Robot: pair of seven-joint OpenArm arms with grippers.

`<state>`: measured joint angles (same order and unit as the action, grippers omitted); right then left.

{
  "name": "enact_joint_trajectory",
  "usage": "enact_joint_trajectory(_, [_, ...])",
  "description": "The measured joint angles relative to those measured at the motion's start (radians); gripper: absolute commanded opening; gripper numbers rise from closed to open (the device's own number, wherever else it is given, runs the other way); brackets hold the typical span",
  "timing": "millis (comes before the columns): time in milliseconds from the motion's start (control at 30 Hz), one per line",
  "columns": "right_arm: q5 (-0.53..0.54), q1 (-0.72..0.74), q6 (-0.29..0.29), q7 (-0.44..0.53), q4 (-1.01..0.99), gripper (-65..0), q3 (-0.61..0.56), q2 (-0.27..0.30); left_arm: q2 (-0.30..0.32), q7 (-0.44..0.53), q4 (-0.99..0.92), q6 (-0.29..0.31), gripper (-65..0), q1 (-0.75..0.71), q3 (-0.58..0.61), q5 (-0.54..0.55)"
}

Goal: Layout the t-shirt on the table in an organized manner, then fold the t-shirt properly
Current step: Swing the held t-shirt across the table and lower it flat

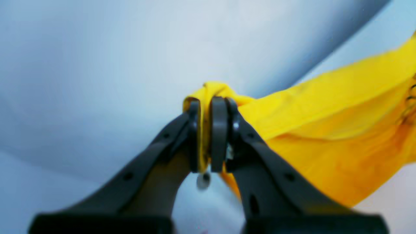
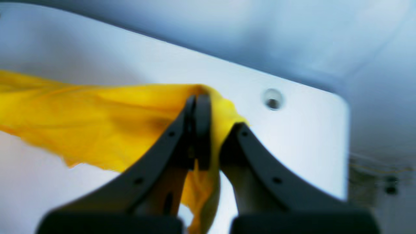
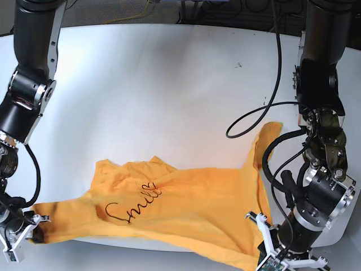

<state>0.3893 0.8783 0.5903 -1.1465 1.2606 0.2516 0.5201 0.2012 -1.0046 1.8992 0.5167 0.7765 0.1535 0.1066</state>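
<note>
Both end effectors clenched on cloth. Left end effector (image 1: 208, 135) pinches a bunched corner of the t-shirt (image 3: 186, 209); right end effector (image 2: 209, 130) pinches another edge. T-shirt hangs in the air over the near edge of the surface (image 3: 169, 84), script print up, wrinkled, near hem held up between the grips. Long axis runs left to right, strung between the two grips; one sleeve points toward the far side at scene right. Bulk of the fabric lies between the arms, nearer the one at scene right. Judgement: spreading needs both grips carried toward the far side together, tension held across that axis.
</note>
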Motion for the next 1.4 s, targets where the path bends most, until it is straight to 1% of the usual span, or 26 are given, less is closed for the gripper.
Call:
enact_joint_trajectory(100, [-0.058, 0.050, 0.034, 0.007, -0.056, -65.0, 0.000, 0.031, -0.028, -0.002, 0.000, -0.001, -61.6, 0.051, 0.004, 0.009])
enact_joint_trajectory(133, [-0.069, 0.070, 0.060, 0.019, -0.080, -65.0, -0.002, 0.043, -0.031, -0.005, -0.002, 0.002, -61.6, 0.072, 0.004, 0.010])
enact_joint_trajectory(267, [-0.126, 0.179, 0.104, 0.046, -0.173, -65.0, -0.007, 0.094, -0.034, -0.001, -0.009, 0.000, -61.5, 0.168, 0.004, 0.016])
enact_joint_trajectory(367, [-0.151, 0.270, 0.113, 0.053, -0.220, -65.0, -0.048, 0.130, -0.034, 0.001, -0.022, 0.001, -61.5, 0.245, 0.003, 0.029])
enact_joint_trajectory(467, [-0.149, 0.330, 0.116, 0.065, -0.221, -65.0, -0.093, 0.151, -0.037, -0.005, -0.051, 0.003, -61.5, 0.304, 0.003, 0.030])
enact_joint_trajectory(633, [-0.134, 0.352, 0.117, 0.069, -0.214, -65.0, -0.113, 0.168, -0.039, -0.017, -0.123, 0.004, -61.5, 0.362, -0.002, 0.030])
enact_joint_trajectory(733, [-0.134, 0.336, 0.117, 0.016, -0.218, -65.0, -0.112, 0.167, -0.037, -0.023, -0.122, 0.004, -61.5, 0.344, -0.003, 0.032])
enact_joint_trajectory(800, [-0.134, 0.311, 0.117, -0.007, -0.219, -65.0, -0.108, 0.167, -0.040, -0.023, -0.122, 0.005, -61.5, 0.320, -0.003, 0.039])
enact_joint_trajectory(867, [-0.107, 0.271, 0.116, -0.013, -0.214, -65.0, -0.078, 0.166, -0.044, -0.044, -0.124, 0.008, -61.5, 0.296, -0.011, 0.047])
enact_joint_trajectory(900, [-0.064, 0.239, 0.117, -0.017, -0.208, -65.0, -0.049, 0.165, -0.045, -0.063, -0.124, 0.010, -61.5, 0.277, -0.024, 0.050])
enact_joint_trajectory(1000, [0.008, 0.134, 0.117, -0.050, -0.179, -65.0, -0.006, 0.166, -0.042, -0.136, -0.121, 0.007, -61.5, 0.227, -0.046, 0.048])
enact_joint_trajectory(1067, [0.024, 0.061, 0.115, -0.085, -0.145, -65.0, 0.014, 0.163, -0.041, -0.169, -0.114, 0.016, -61.5, 0.190, -0.048, 0.050])
enact_joint_trajectory(1200, [0.047, -0.087, 0.117, -0.149, -0.041, -65.0, 0.097, 0.123, -0.040, -0.189, -0.096, 0.069, -61.5, 0.087, -0.048, 0.044])
enact_joint_trajectory(1300, [0.045, -0.185, 0.103, -0.192, 0.032, -65.0, 0.166, 0.077, -0.039, -0.237, -0.076, 0.075, -61.5, 0.001, -0.051, 0.039])
enact_joint_trajectory(1367, [0.042, -0.248, 0.080, -0.197, 0.071, -65.0, 0.183, 0.052, -0.038, -0.257, -0.065, 0.074, -61.5, -0.052, -0.060, 0.037])
enact_joint_trajectory(1400, [0.042, -0.277, 0.078, -0.199, 0.095, -65.0, 0.188, 0.037, -0.037, -0.261, -0.058, 0.076, -61.5, -0.079, -0.069, 0.035])
